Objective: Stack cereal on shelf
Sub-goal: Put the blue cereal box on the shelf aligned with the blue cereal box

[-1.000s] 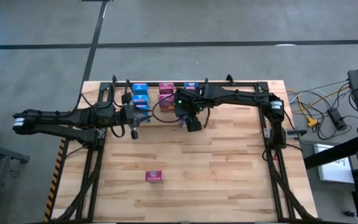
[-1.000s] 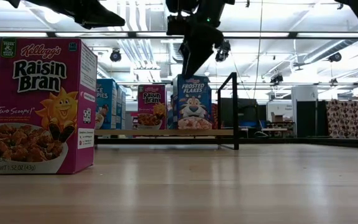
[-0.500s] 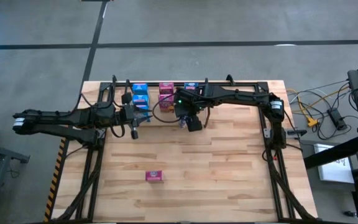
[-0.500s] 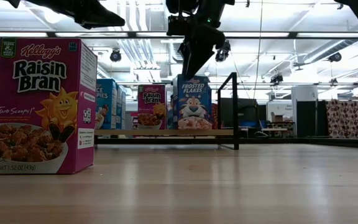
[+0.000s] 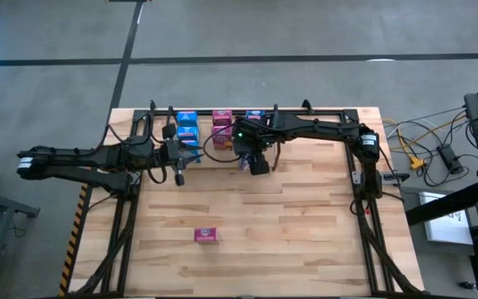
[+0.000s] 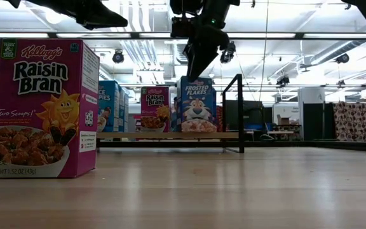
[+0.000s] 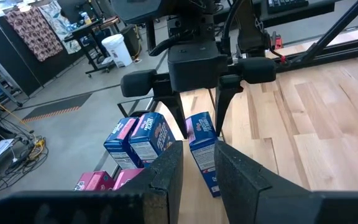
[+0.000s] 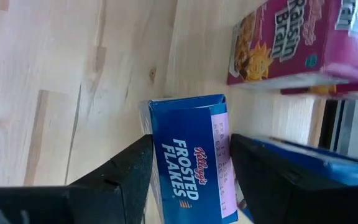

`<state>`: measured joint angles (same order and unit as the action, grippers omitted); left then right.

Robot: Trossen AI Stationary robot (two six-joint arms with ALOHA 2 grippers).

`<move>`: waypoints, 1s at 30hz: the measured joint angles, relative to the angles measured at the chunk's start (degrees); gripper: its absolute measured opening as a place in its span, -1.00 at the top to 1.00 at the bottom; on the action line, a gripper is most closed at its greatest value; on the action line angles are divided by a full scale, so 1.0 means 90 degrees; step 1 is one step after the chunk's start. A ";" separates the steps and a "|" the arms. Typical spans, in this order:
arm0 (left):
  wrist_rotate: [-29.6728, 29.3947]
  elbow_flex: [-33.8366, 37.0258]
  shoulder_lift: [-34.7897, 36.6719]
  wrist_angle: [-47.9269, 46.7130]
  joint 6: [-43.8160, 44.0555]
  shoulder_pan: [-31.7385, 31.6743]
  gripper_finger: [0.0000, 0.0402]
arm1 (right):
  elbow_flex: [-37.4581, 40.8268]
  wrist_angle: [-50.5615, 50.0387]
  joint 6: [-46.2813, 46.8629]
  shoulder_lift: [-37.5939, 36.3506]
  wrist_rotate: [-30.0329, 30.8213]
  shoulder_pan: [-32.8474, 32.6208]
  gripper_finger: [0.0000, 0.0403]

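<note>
A blue Frosted Flakes box (image 8: 191, 162) stands upright by the shelf (image 5: 322, 111); it also shows in the low view (image 6: 197, 105). My right gripper (image 6: 189, 75) hangs over it, closed on its top, pointing down. Its fingers stand on either side of the box's top (image 8: 188, 102). More blue boxes (image 5: 187, 124) and pink boxes (image 5: 221, 120) stand on the shelf. One pink Raisin Bran box (image 5: 206, 235) stands alone near the table's near edge. My left gripper (image 5: 178, 173) waits, open and empty, left of the blue box. My right gripper comes at the blue box's top end (image 6: 186, 81) from above, one finger (image 8: 123, 174) at each broad side. The fingers touch the box. The box stands upright on its base.
The shelf's black upright rod (image 6: 240, 114) stands just right of the blue box. Black arm-support frames (image 5: 123, 224) run along the table's left and right sides. Bare wood (image 5: 305, 224) lies between the shelf and the near edge.
</note>
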<state>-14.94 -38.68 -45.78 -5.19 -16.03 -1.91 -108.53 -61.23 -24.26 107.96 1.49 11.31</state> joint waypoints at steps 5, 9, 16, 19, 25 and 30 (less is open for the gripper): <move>0.0000 0.0000 0.0000 -0.0014 0.0000 0.0000 0.63 | 0.0000 -0.0305 0.0287 0.0000 0.0486 0.0113 0.00; 0.0000 0.0002 0.0000 -0.0019 0.0000 0.0000 0.63 | 0.0000 -0.0384 0.0593 0.0000 0.0552 0.0259 0.00; 0.0000 0.0000 0.0000 -0.0025 0.0000 -0.0001 0.63 | 0.0000 -0.0515 0.0727 0.0000 0.0496 0.0304 0.00; 0.0000 0.0000 0.0000 -0.0046 0.0000 -0.0002 0.63 | 0.0000 -0.0510 0.0754 0.0000 0.0494 0.0304 0.00; 0.0000 0.0000 0.0000 -0.0046 0.0000 -0.0002 0.63 | 0.0000 -0.0421 0.0778 0.0000 0.0484 0.0304 0.00; 0.0000 0.0000 0.0000 -0.0049 0.0000 -0.0002 0.63 | 0.0000 -0.0412 0.0845 0.0000 0.0481 0.0304 0.00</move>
<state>-14.94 -38.68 -45.78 -5.63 -16.03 -1.93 -108.53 -64.94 -16.65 107.96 5.82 14.04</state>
